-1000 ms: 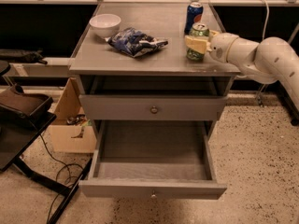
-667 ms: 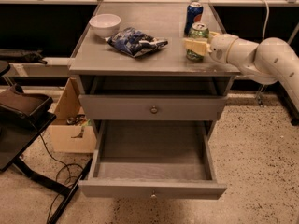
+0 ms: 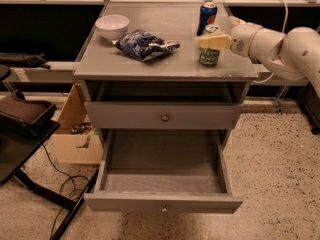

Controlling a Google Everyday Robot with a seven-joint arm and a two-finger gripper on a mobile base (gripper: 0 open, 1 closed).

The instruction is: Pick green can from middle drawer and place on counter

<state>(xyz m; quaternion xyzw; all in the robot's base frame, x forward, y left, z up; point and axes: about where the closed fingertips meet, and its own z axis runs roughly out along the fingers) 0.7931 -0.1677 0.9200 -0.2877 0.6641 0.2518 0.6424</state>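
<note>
Gripper (image 3: 206,38) at green can (image 3: 209,57) on counter (image 3: 150,66). Pepsi can (image 3: 207,15) just behind it, bag (image 3: 145,45) to its left, bowl (image 3: 112,26) farther left; counter strip in front of it free.

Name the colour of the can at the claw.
Green can: dark green, silver top, camera view. Claw beside it over the counter.

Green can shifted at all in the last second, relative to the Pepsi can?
No. The green can stands on the counter just in front of the blue Pepsi can, same spot as before, with the gripper at its upper part.
</note>
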